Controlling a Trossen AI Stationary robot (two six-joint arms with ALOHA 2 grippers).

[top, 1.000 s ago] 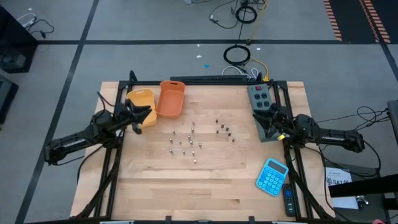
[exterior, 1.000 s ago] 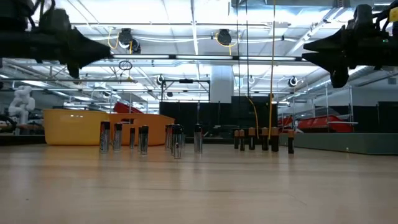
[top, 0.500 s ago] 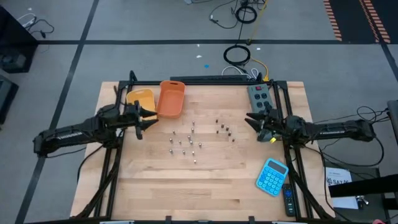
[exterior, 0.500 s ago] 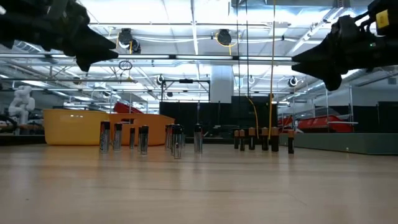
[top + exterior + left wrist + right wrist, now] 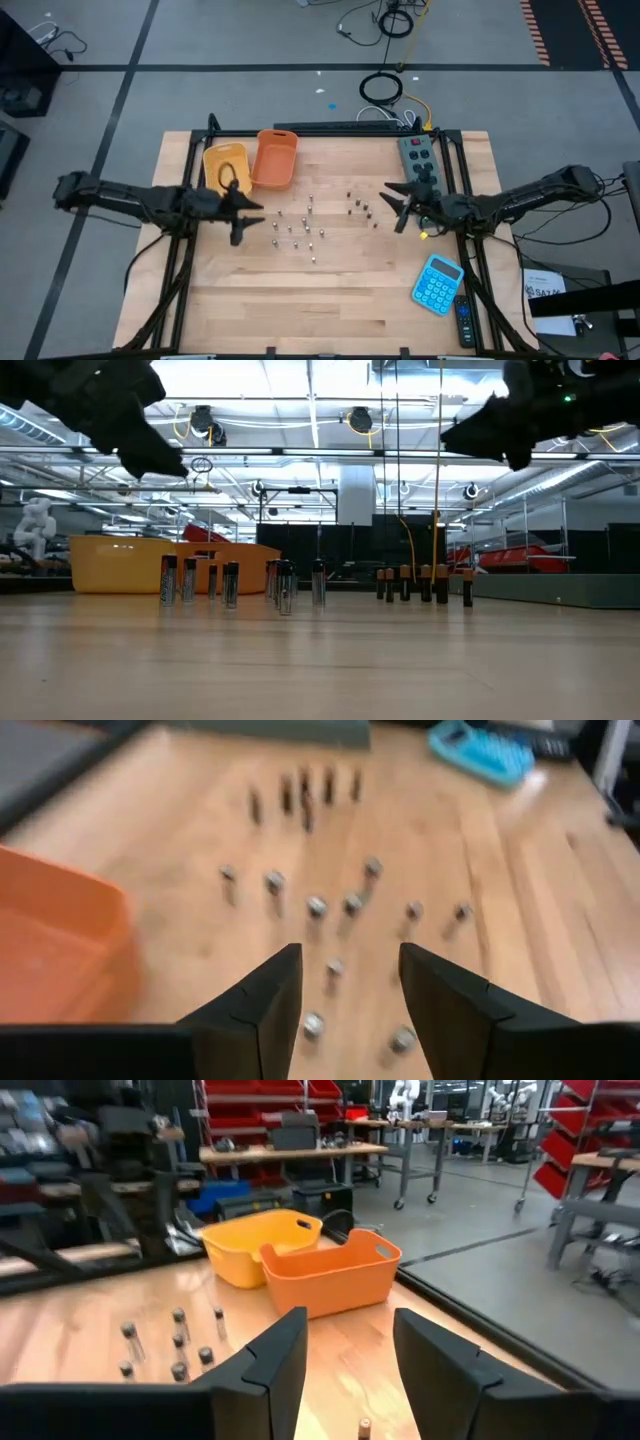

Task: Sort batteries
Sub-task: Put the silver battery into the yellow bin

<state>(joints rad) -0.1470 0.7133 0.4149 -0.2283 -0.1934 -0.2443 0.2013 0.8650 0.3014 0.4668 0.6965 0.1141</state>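
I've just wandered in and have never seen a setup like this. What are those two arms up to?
Two robot arms are reaching in over a wooden table to sort small batteries that stand upright in two loose clusters, silvery ones and dark ones. The left gripper and the right gripper are both open and empty, hovering at either side of the clusters. The yellow bin and the orange bin wait at the back. Nothing is picked up yet.
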